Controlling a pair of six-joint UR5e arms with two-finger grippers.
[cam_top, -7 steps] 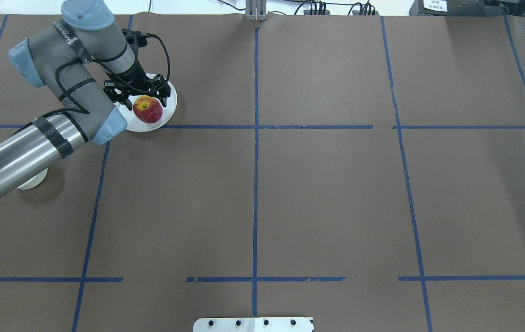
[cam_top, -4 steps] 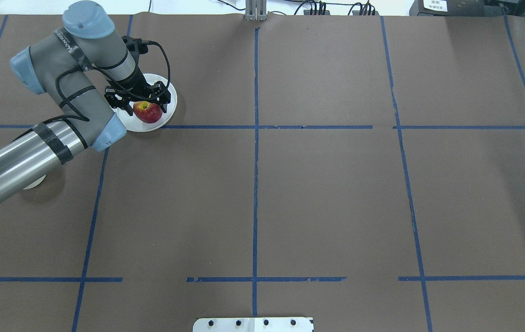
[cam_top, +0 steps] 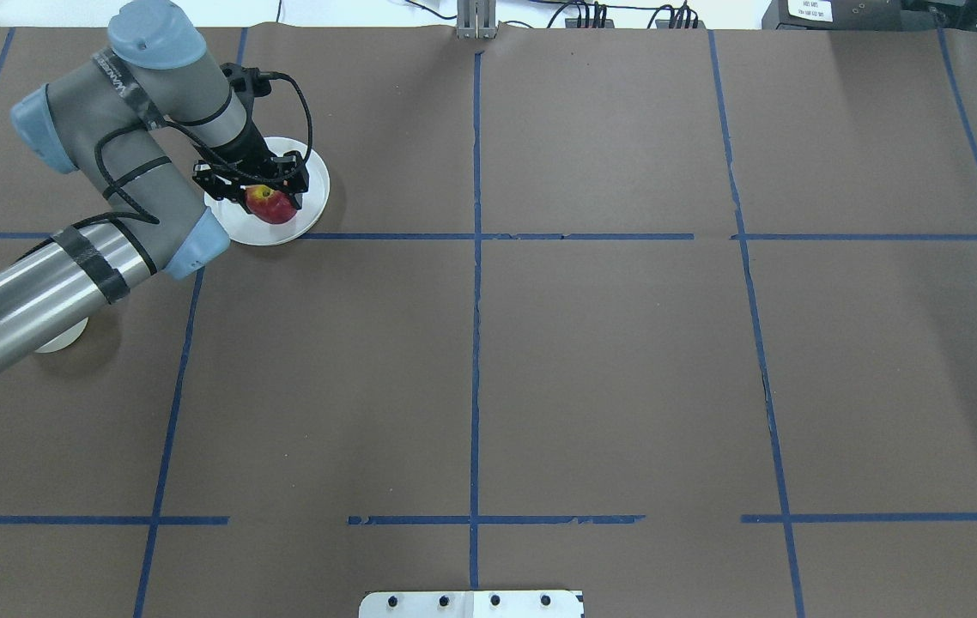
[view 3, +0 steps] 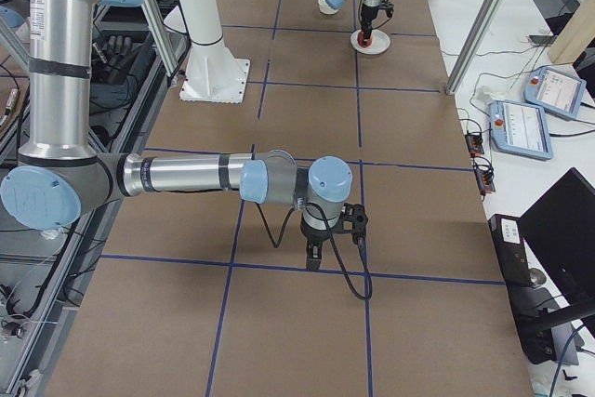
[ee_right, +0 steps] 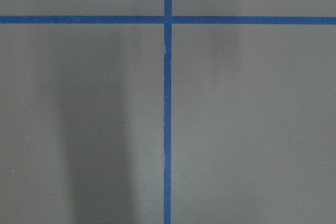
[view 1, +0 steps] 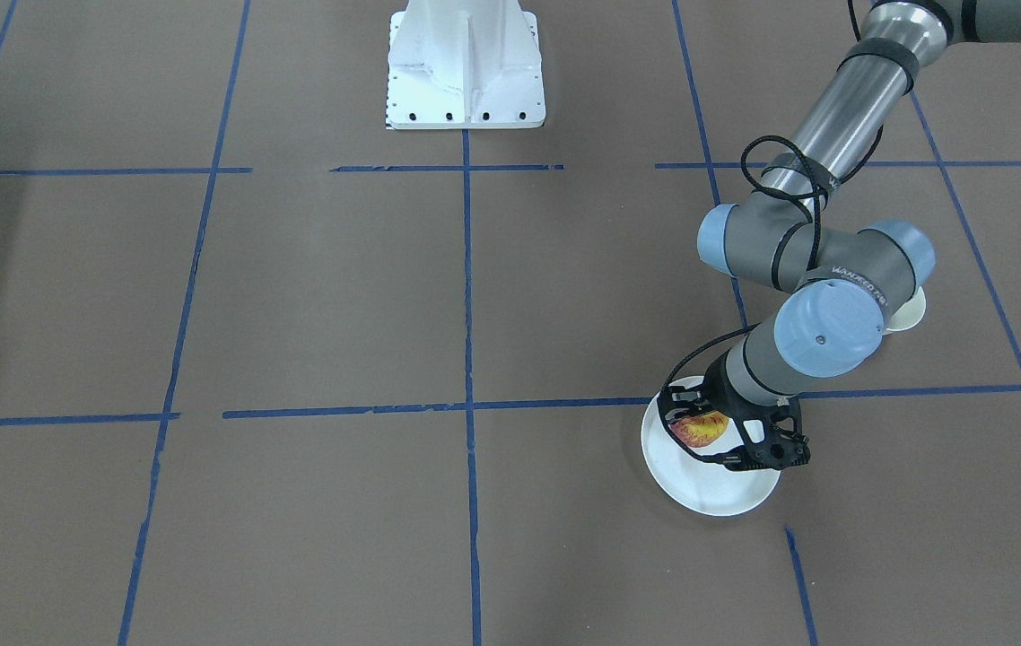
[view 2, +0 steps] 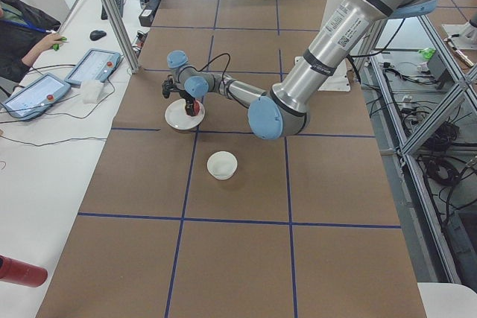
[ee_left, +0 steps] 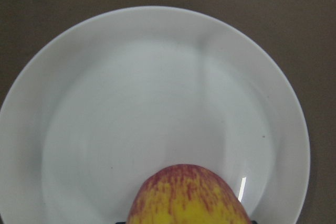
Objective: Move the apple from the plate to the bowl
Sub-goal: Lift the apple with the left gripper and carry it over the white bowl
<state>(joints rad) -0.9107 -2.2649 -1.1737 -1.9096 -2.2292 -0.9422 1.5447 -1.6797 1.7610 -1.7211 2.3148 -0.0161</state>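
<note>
1. Front view: the left gripper is down over the plate. Its fingers have closed on the apple. The apple sits on the plate, held between both fingers. We think that finger could bump it first and roll it off the plate.
2. Overhead view: the bowl is well apart from the plate, toward the robot, half hidden under the arm. It looks small, so a drop that is a bit off could hit its rim.
3. Left side view: the apple is round, so a weak squeeze could let it slip out once it leaves the plate.
4. Right side view: the right gripper hangs far from the plate. It is wide open.
5. Left wrist view: we see the apple over the plate, but no fingers.
6. Right wrist view: only brown table and blue tape.
</note>
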